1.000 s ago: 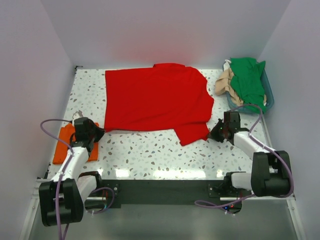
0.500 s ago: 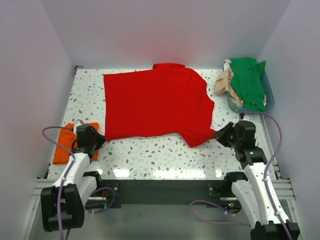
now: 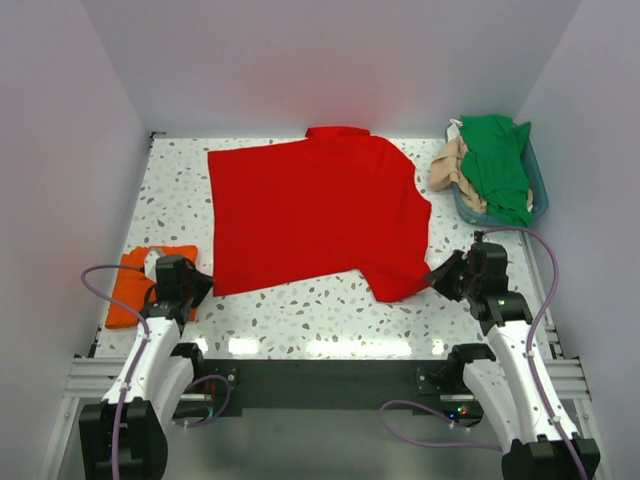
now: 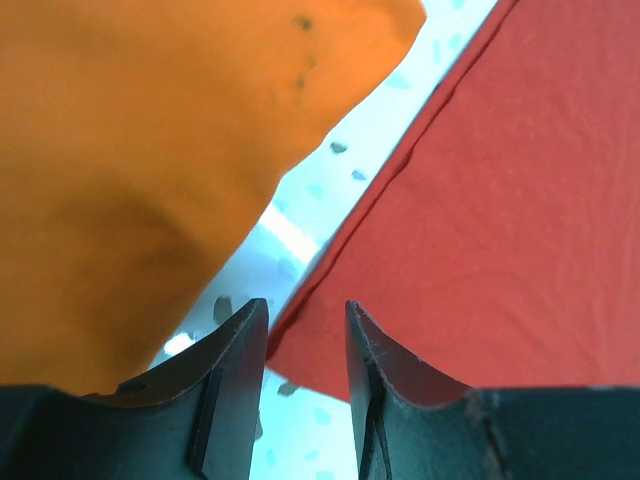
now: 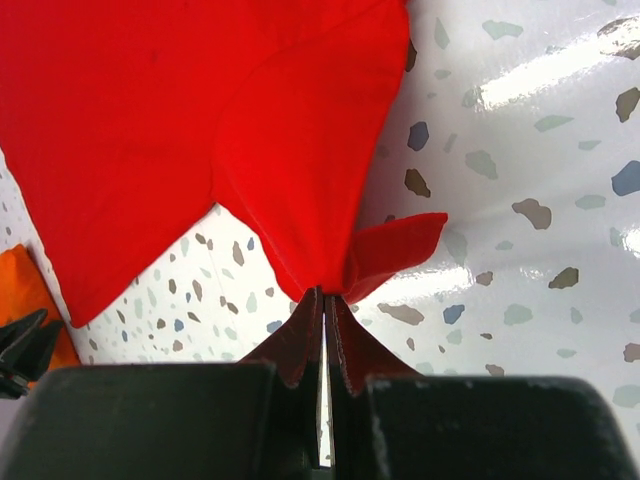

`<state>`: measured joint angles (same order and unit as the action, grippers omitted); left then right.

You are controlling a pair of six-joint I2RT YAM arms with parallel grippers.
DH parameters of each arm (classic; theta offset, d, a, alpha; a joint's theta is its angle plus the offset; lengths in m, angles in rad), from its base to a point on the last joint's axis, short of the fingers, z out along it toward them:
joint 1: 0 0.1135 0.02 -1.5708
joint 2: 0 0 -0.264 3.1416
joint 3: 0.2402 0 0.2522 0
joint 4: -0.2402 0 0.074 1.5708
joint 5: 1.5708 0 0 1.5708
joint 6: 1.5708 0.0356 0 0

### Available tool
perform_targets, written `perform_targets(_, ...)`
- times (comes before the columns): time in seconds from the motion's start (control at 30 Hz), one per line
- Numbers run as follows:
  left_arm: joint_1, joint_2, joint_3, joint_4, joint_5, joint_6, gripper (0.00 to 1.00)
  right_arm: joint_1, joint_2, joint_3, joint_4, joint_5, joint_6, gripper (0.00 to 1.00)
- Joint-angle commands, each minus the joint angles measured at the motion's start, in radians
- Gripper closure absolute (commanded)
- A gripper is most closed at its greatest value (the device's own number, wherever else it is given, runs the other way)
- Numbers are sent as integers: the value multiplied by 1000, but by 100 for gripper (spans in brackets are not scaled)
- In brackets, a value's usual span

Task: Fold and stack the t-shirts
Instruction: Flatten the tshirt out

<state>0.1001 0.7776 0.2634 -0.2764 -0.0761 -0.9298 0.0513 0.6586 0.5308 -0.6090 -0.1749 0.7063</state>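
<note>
At the near left, the left pincer (image 4: 305, 322) sits low over the table (image 3: 300, 310) with its two fingers a little apart. The near left corner of the red t-shirt (image 3: 315, 215) lies in the gap and is not pinched, as far as the wrist view shows. Just to the left of it lies the orange t-shirt (image 3: 128, 292), folded into a small pad. At the near right, the right pincer (image 5: 323, 300) is pressed together on the tip of the red sleeve, which bunches to a point there. The red t-shirt is spread flat across the middle of the table, with its collar at the right side. At the far right, the basket (image 3: 538, 195) holds the green t-shirt (image 3: 495, 160) and the tan t-shirt (image 3: 448, 165).

I judge that the step in hand is laying the red shirt out straight (no fold is made in it yet). The next move calls for the left pincer to take a firm hold of the hem corner, so that both sides can be lifted evenly.
</note>
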Motion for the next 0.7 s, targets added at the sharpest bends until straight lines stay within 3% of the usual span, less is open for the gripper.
perform_targets(0.0, -52, -32, -7, -111, -102, -110, 59, 1, 10, 37, -6, -6, -13, 100)
perform_targets(0.13, -138, -17, 8, -144, -152, -164, 58, 1, 12, 41, 0, -12, -11, 100)
perform_targets(0.47, -157, 71, -58, -72, -125, -196, 60, 1, 27, 44, 14, -18, -13, 100)
perform_targets(0.5, -158, 78, -59, -52, -120, -192, 62, 1, 29, 46, 14, -18, -13, 100)
perform_targets(0.67, -158, 117, -58, -12, -103, -164, 90, -1, 35, 69, 9, -24, -14, 100)
